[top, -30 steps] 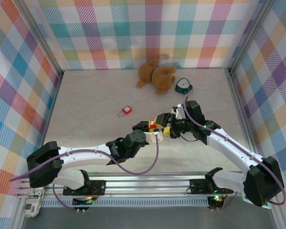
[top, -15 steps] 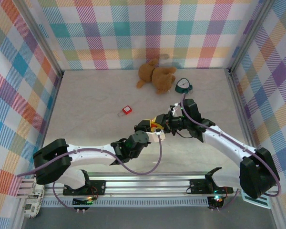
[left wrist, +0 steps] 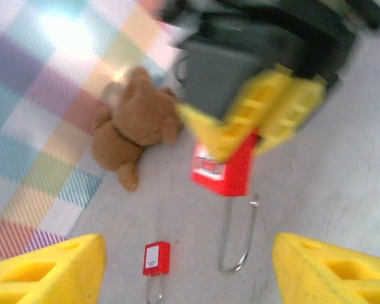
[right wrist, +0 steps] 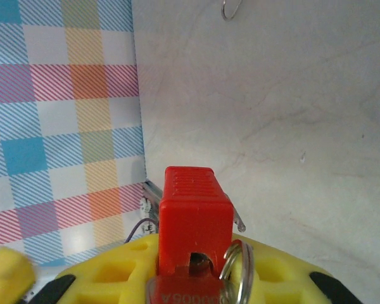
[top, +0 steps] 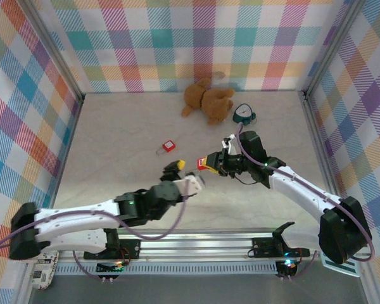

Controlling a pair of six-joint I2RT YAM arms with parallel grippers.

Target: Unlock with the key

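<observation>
**Right pincer holds red padlock, left pincer released beside it**

The left arm reaches in from the near-left corner of the counter [top: 114, 139]. The left pincer [top: 173, 167] is released: in the left wrist view its two yellow fingers [left wrist: 50, 269] sit wide apart with nothing between them. It is near the right pincer but not touching it.

A loose padlock [top: 169, 146], small and red, lies flat on the counter just beyond the left pincer. Its shackle points toward the near-left, and nothing is touching it.

The held padlock [top: 203, 168] is up off the counter, clamped between yellow fingers. In the left wrist view its thin wire shackle [left wrist: 231, 271] hangs down below the red body.

The right pincer [top: 208, 163] is clenched on that padlock, gripping the red body from both sides.

The key [right wrist: 232, 277] shows in the right wrist view as a silvery ring-shaped bit. It sits at the padlock's near end, just beside the dark slot and tucked against the yellow fingers. I cannot tell whether the shaft is in the slot.

A teddy bear [top: 207, 101], brown, lies near the back wall, well apart from both pincers.

A teal object [top: 244, 114] lies just right of the bear.
</observation>
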